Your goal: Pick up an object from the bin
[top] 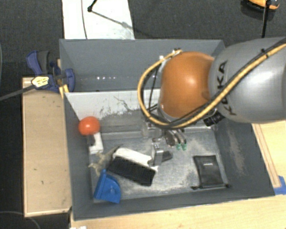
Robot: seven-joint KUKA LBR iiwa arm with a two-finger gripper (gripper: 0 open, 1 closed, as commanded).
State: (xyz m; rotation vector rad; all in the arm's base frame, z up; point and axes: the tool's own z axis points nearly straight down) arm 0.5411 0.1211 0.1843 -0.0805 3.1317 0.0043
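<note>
My gripper (159, 156) hangs low over the middle of the bin floor, under the arm's orange cover. Its tip is right at the right end of a flat white piece (133, 156) that lies on a black oblong block (132, 171). I cannot tell whether the tip touches them. Nothing shows between the gripper's tips. A black square box (208, 170) lies on the floor to the gripper's right, well apart from it.
At the bin's left wall an orange ball (89, 125) rests above a small white block (95, 144). A blue plastic piece (107, 187) lies in the front left corner. The arm and its cables cover the bin's right rear part.
</note>
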